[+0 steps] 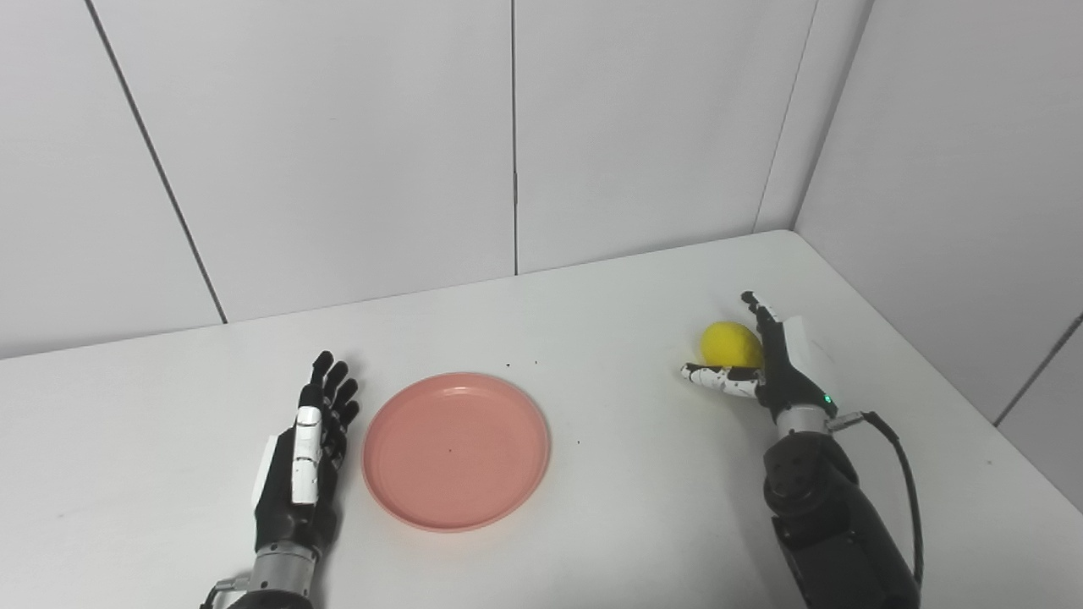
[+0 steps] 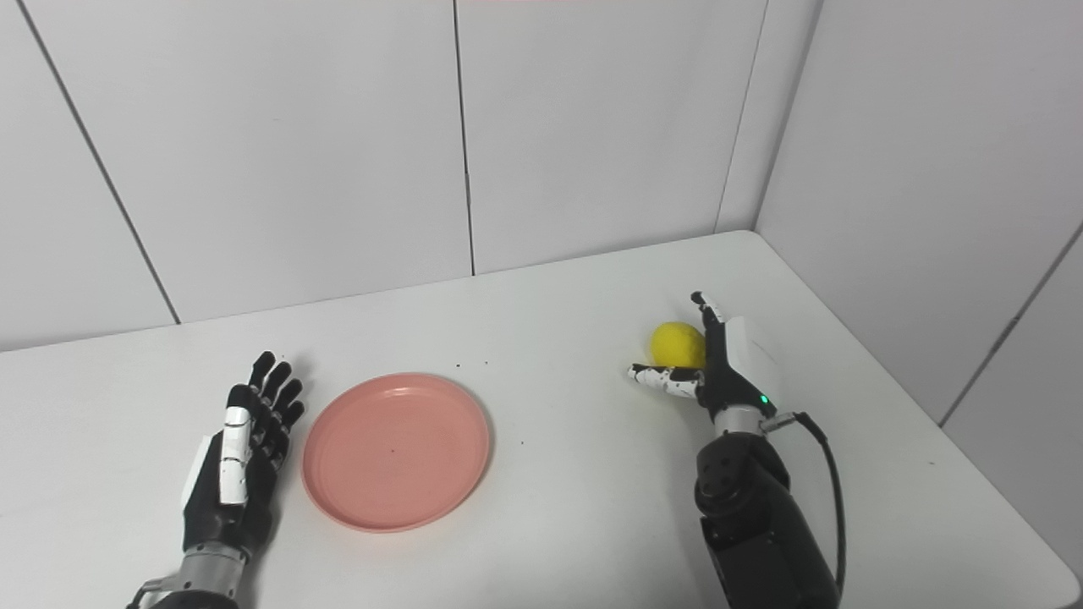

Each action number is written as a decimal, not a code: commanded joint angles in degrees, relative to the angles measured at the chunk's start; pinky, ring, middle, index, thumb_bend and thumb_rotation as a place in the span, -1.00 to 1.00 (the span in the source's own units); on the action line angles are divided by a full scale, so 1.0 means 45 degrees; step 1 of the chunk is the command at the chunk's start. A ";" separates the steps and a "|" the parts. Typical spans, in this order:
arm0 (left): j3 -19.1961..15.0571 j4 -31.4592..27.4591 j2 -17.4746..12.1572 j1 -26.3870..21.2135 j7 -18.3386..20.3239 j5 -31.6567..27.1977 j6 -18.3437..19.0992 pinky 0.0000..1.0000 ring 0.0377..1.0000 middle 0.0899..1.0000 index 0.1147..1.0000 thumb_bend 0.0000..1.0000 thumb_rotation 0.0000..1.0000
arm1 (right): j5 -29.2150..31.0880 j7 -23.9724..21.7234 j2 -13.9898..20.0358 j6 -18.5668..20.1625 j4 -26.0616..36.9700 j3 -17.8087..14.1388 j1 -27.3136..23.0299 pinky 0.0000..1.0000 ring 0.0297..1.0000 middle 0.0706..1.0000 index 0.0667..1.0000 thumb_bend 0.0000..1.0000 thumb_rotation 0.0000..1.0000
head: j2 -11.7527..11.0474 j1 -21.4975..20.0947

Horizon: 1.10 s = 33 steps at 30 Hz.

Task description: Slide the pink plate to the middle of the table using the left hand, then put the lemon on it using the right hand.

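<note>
A pink plate [image 1: 457,451] lies flat on the white table [image 1: 592,338], left of centre, with nothing on it. My left hand [image 1: 309,457] rests open just left of the plate's rim, fingers straight and pointing away, a small gap between it and the plate. A yellow lemon [image 1: 729,343] sits on the table at the right. My right hand [image 1: 766,359] is open beside it, the fingers along the lemon's right side and the thumb stretched under its near side; the fingers are not closed around it.
White wall panels stand behind the table and along its right side, meeting in the far right corner. The table's right edge [image 2: 973,457] runs close past my right arm [image 2: 753,524]. A few dark specks dot the tabletop beyond the plate.
</note>
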State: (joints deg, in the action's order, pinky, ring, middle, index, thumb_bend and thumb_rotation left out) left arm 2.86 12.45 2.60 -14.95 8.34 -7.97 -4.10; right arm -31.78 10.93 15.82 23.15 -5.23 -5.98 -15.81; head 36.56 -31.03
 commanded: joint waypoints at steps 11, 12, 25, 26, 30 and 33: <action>-0.0037 0.0361 -0.0060 0.0421 -0.0037 0.0166 -0.0193 0.96 0.96 0.98 0.98 0.27 1.00 | 0.0135 0.2181 0.0129 -0.1261 -0.0830 -0.0065 -0.0530 -0.44 -0.14 -0.09 0.09 0.06 -1.00 | -0.0085 0.0109; -0.0041 0.0358 -0.0041 0.0419 -0.0074 0.0185 -0.0191 0.96 0.96 0.98 0.98 0.27 1.00 | 0.0180 0.2203 0.0129 -0.1257 -0.0797 -0.0066 -0.0479 -0.43 -0.14 -0.09 0.08 0.06 -1.00 | -0.0082 0.0108; 0.0028 0.0423 -0.0042 0.0402 -0.0142 0.0342 -0.0219 0.95 0.96 0.97 0.98 0.26 1.00 | 0.0160 0.2219 0.0182 -0.1242 -0.0538 0.0165 -0.0091 -0.61 -0.15 -0.10 0.02 0.05 -1.00 | -0.0100 0.0294; 0.0029 0.0429 -0.0037 0.0402 -0.0127 0.0332 -0.0229 0.96 0.96 0.97 0.98 0.26 1.00 | 0.0151 0.2245 0.0161 -0.1269 -0.0449 0.0190 -0.0058 -0.61 -0.15 -0.10 0.02 0.05 -1.00 | -0.0087 0.0346; 0.0034 0.0293 0.0024 0.0471 -0.0110 0.0308 -0.0076 0.95 0.96 0.97 0.98 0.24 1.00 | 0.0221 0.2706 -0.0012 -0.1918 -0.0019 0.0224 0.0096 -0.62 -0.15 -0.10 0.02 0.06 -1.00 | -0.0098 0.0629; 0.0057 0.0300 0.0081 0.0502 -0.0139 0.0372 -0.0169 0.94 0.95 0.97 0.97 0.24 1.00 | 0.0192 0.2830 -0.0223 -0.2154 0.0658 0.0302 0.0236 -0.60 -0.15 -0.09 -0.08 0.04 -1.00 | -0.0040 0.1165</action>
State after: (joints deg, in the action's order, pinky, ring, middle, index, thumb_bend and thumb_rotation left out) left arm 3.04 12.45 3.04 -14.96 7.91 -6.70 -4.11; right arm -30.37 21.84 14.56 17.09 -6.15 -4.77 -13.35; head 36.39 -25.85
